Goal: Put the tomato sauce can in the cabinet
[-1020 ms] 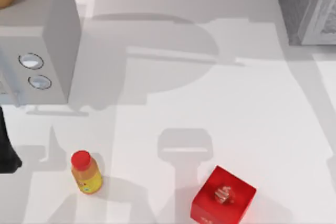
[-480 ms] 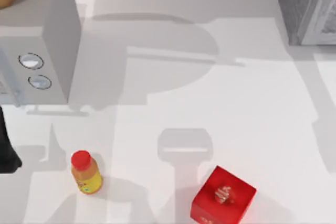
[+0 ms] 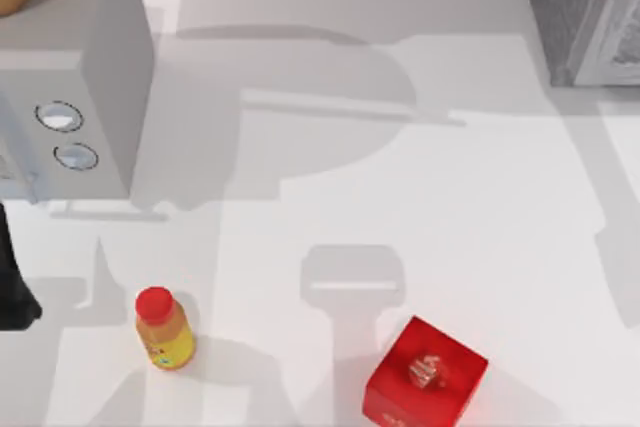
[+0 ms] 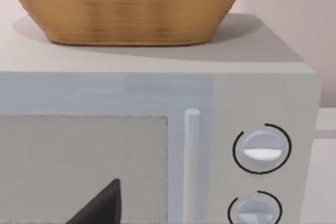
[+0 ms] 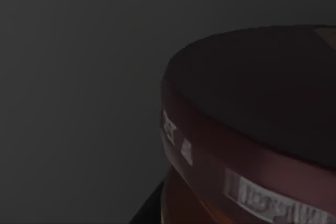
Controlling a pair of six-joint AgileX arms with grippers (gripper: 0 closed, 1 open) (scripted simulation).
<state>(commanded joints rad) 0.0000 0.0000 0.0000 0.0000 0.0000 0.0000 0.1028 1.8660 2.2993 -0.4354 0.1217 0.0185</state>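
Observation:
The tomato sauce can (image 5: pixel 252 129) sits very close in the right wrist view, its dark maroon round top and the label's upper band showing against dark surroundings. The cabinet (image 3: pixel 585 7), dark grey and speckled with a pale-framed door panel, stands at the table's back right corner. My left arm (image 3: pixel 12 287) is parked at the left edge of the table, in front of the grey box. A dark tip of the left gripper (image 4: pixel 100 205) shows in the left wrist view against that box's door.
A light grey box with two round silver knobs (image 3: pixel 70 97) stands at the back left, with a woven basket (image 4: pixel 131 3) on top. A yellow bottle with a red cap (image 3: pixel 165 329) and a red box (image 3: pixel 425 375) lie near the front edge.
The arm's shadow along the table's right edge has shifted slightly. The bottle, the red box and the left arm have not moved.

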